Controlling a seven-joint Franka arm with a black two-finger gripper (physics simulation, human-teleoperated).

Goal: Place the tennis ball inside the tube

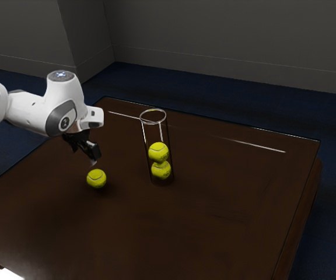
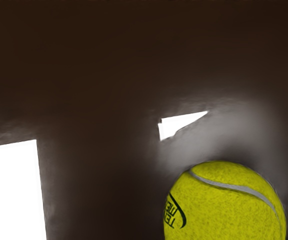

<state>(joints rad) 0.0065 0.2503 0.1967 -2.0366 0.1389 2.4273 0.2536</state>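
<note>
Just above a loose tennis ball [image 1: 96,178], the black gripper [image 1: 93,161] points down in the exterior view; a small gap seems to separate them. That ball rests on the dark brown table, on the exterior view's left of the clear tube [image 1: 167,135]. The tube stands upright, its round rim at the top, with one tennis ball [image 1: 158,151] stacked on another tennis ball [image 1: 161,170] inside. In the wrist view the loose tennis ball [image 2: 226,205] looms large, close under the hand, its seam and part of its dark lettering visible.
The brown table [image 1: 214,233] extends around the ball and tube, its far edge beyond them. Bright white patches of light [image 2: 11,190] lie on the surface in the wrist view. A grey wall [image 1: 226,41] rises behind the blue floor.
</note>
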